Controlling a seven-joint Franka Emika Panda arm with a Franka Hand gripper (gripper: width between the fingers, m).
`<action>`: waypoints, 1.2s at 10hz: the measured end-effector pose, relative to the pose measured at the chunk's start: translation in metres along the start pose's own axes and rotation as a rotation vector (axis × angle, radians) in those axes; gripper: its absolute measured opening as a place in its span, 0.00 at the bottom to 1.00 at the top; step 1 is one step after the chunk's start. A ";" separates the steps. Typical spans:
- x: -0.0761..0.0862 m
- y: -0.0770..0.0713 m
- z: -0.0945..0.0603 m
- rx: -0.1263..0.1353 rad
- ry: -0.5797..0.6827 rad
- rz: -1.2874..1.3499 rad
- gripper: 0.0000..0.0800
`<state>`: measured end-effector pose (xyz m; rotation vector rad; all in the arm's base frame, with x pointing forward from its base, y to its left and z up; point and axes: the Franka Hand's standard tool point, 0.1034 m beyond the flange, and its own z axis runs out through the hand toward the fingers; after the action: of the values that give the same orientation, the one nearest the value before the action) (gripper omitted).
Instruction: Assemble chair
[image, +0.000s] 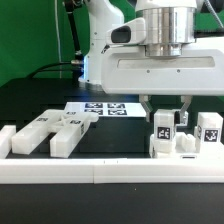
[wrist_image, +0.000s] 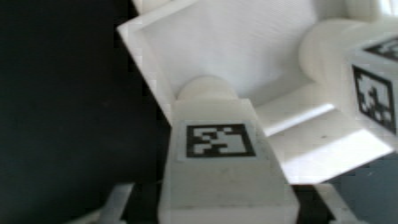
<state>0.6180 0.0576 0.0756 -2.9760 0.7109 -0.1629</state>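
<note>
Tagged chair piece (wrist_image: 221, 150) pinched by pincer (image: 165, 110); border rail (image: 60, 172) only in exterior view.

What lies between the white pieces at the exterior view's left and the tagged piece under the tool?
Bare black table, shown in the exterior view; the marker board lies behind.

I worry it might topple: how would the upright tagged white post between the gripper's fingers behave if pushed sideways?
The tagged post looks blocky and rigid, so it likely won't flex. Standing taller than wide, it may tip rather than slide. Its matte faces probably give the gripper fair hold.
</note>
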 end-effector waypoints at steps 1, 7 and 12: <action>-0.001 0.000 0.000 -0.002 0.002 0.130 0.36; -0.003 -0.001 0.002 0.001 0.008 0.774 0.36; -0.003 -0.002 0.001 0.001 0.008 0.823 0.44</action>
<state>0.6163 0.0605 0.0741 -2.4165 1.8224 -0.1132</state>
